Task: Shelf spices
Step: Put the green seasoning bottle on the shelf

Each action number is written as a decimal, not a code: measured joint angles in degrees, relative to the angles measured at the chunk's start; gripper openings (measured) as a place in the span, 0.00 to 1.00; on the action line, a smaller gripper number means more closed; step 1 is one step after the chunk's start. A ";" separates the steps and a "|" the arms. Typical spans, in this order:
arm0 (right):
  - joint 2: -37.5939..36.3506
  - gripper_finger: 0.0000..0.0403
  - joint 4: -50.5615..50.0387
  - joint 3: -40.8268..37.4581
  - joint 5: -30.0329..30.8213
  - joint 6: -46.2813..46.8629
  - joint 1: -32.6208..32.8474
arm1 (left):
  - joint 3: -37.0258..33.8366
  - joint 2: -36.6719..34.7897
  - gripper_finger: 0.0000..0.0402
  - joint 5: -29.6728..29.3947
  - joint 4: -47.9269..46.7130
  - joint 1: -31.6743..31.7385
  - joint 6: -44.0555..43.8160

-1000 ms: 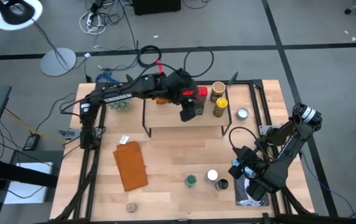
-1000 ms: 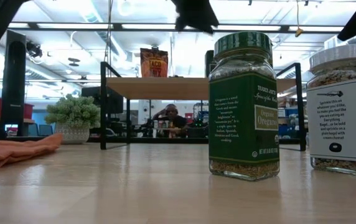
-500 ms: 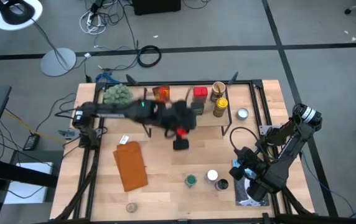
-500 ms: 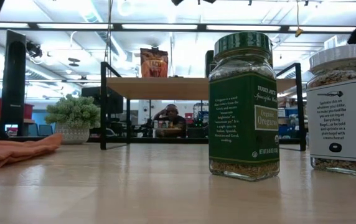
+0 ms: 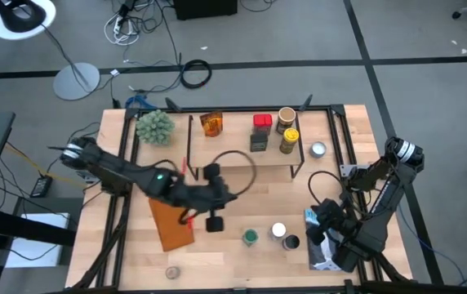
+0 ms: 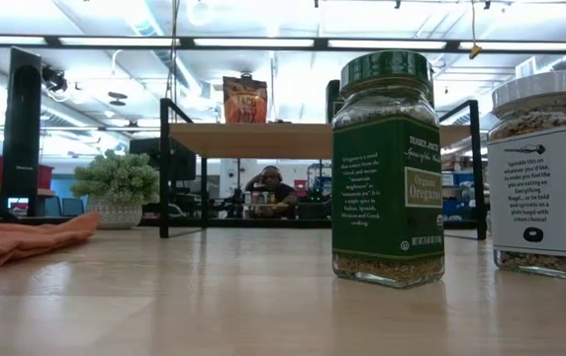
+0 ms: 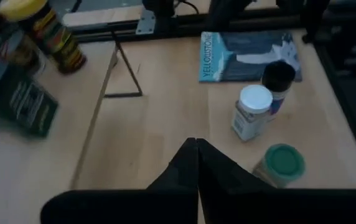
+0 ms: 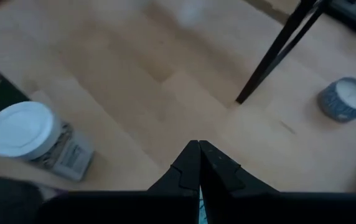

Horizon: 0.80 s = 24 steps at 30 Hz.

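Note:
The shelf (image 5: 242, 155) carries an orange taco mix pouch, a red tin (image 5: 262, 122), a dark tin (image 5: 258, 142) and two yellow-lidded jars (image 5: 287, 129). On the table near the front stand a green-lidded jar (image 5: 251, 237), a white-lidded jar (image 5: 278, 231) and a black-lidded jar (image 5: 291, 242). My left gripper (image 5: 215, 223) hangs shut and holds nothing, left of these jars (image 7: 251, 112). My right gripper (image 5: 310, 219) is shut with nothing in it, just right of them (image 8: 28, 134).
An orange cloth (image 5: 172, 220) lies beside my left gripper. A blue-and-white book (image 7: 246, 48) lies under my right arm. A small round tin (image 5: 318, 149) sits right of the shelf, a plant (image 5: 153, 126) at its left end, and a tan-lidded jar (image 5: 171, 272) near the front edge.
My left gripper has drawn back from the shelf top, beside the red tin, toward the table's near edge and a little left. It now hangs over the table next to the cloth. The red tin and the dark tin stay on the shelf.

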 joint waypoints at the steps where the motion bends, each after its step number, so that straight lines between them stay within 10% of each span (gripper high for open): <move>1: 0.00 0.00 0.69 0.00 0.02 0.00 0.15 | -3.38 -1.93 0.00 -0.64 2.61 -0.88 -1.22; 18: 0.00 0.00 4.46 10.68 2.12 -7.96 -0.71 | -38.68 -21.98 0.00 -23.95 23.98 -18.96 -14.83; 24: 0.00 0.00 13.03 12.15 2.78 -17.86 -3.04 | -46.18 -21.98 0.00 -19.65 35.33 -20.47 -14.64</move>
